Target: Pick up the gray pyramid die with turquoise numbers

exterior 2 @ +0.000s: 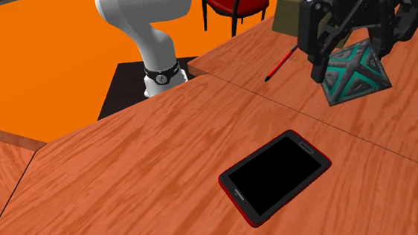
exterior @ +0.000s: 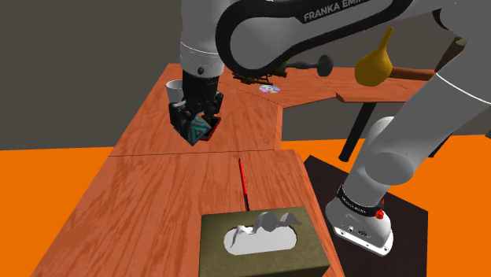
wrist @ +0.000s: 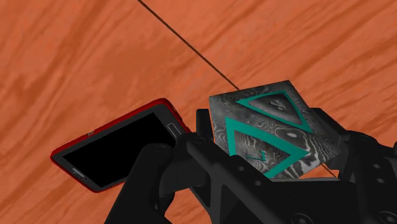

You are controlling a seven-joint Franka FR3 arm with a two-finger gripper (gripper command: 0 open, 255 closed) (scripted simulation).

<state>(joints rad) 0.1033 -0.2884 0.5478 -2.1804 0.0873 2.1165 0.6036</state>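
Wrist view: jaws closed on the gray pyramid die (wrist: 270, 127), a black finger pressed to each side. Marbled gray faces, turquoise triangle outlines and figures. Nothing else in the grip.

Second exterior view: the die hangs between the fingers, tilted, and appears clear of the wooden surface (exterior 2: 128, 163). A red-cased phone (exterior 2: 274, 177) lies flat on the surface, toward that view's left of the die and nearer the camera, not touching it. A red pen (exterior 2: 280, 62) lies farther off, beyond the die.

Shoulder view: olive tissue box (exterior: 260, 240) at the near end of the surface, well apart from the jaws.

Handling, as judged: the die looks rigid, small and light, with no give under squeeze. The sloped faces are the trouble, since flat pads on slanting planes tend to wedge the piece out or let it twist. The finish looks smooth, possibly slippery. Best purchase is low, near the base edges where it is widest. The present hold seems to sit across two opposing faces. Lift looks done or nearly so.
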